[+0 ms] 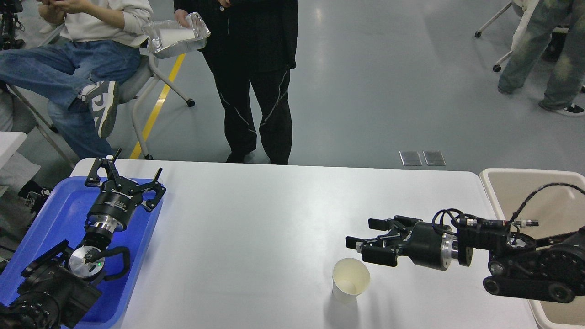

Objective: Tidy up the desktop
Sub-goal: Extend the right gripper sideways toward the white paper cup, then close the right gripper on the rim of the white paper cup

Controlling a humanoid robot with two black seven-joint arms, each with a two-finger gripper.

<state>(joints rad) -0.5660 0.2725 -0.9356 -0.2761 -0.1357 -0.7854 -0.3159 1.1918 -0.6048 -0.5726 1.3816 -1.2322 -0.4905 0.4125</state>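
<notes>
The desktop (256, 237) is a wide white-grey tabletop with rounded corners. An empty cream paper cup (350, 279) stands upright on it at the front right. My right gripper (363, 237) is open and empty, pointing left, just above and behind the cup's rim. My left gripper (123, 176) is open and empty, held above the far end of the blue tray (55, 214).
A beige bin (530, 192) stands at the table's right end, under my right arm. A person in black stands beyond the far edge holding a foil tray (176, 34). Another person sits at the back left.
</notes>
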